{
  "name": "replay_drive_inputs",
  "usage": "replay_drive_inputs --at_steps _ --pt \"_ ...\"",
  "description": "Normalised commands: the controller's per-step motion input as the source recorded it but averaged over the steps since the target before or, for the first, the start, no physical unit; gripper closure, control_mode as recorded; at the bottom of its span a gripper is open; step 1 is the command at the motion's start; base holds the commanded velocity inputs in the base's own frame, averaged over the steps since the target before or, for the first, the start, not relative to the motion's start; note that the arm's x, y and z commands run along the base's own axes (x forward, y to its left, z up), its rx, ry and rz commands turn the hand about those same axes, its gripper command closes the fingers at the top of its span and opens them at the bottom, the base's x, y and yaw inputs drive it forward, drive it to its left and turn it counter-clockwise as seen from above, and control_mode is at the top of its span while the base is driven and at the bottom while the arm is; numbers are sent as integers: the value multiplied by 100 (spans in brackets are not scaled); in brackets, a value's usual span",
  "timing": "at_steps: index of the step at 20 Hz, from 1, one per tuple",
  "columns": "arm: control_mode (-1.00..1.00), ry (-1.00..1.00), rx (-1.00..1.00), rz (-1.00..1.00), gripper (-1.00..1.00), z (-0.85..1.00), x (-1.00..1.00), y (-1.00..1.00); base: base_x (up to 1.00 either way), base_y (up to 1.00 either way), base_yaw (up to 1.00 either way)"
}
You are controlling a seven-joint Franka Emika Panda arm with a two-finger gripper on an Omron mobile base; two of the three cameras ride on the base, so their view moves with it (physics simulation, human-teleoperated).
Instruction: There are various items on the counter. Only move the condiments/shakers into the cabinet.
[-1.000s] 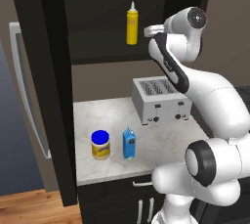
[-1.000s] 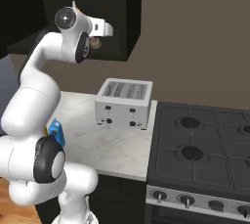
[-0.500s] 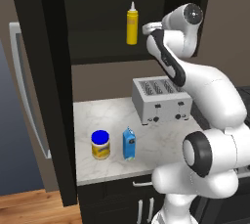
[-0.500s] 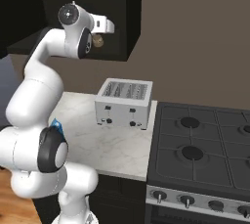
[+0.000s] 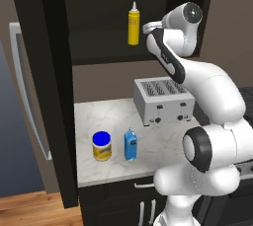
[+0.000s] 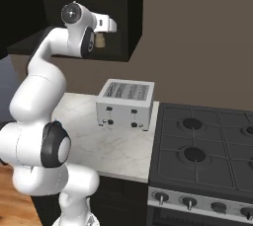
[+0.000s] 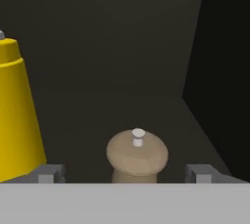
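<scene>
In the hand view the small tan shaker (image 7: pixel 137 155) stands upright on the dark cabinet shelf (image 7: pixel 88 115), between the fingertips of my gripper (image 7: pixel 124 175). The jaws are open wide and clear of the shaker on both sides. The yellow squeeze bottle (image 7: pixel 14 115) stands just left of it on the same shelf. From the left base view, the bottle (image 5: pixel 133 25) sits in the cabinet (image 5: pixel 94 32) with my gripper (image 5: pixel 148 26) beside it. The right base view shows the shaker (image 6: pixel 100 42) under the hand. The blue-lidded jar (image 5: pixel 102 146) stands on the counter (image 5: pixel 108 116).
A small blue carton (image 5: pixel 130 145) stands right of the jar near the counter's front. The silver toaster (image 5: pixel 163 101) sits at the back under the cabinet. A black stove (image 6: pixel 207 151) adjoins the counter on the right. The cabinet's dark right wall (image 7: pixel 219 71) is close to the shaker.
The jaws have opened wide, and the tan shaker now stands free on the shelf. The arm has moved a little further into the cabinet.
</scene>
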Motion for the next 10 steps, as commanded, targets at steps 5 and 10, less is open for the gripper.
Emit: replay_drive_inputs --at_steps 5,10 --pt "-100 0 0 0 -100 0 6 0 0 0 0" --pt "-100 -2 0 -6 -100 -9 -72 0 0 0 0"
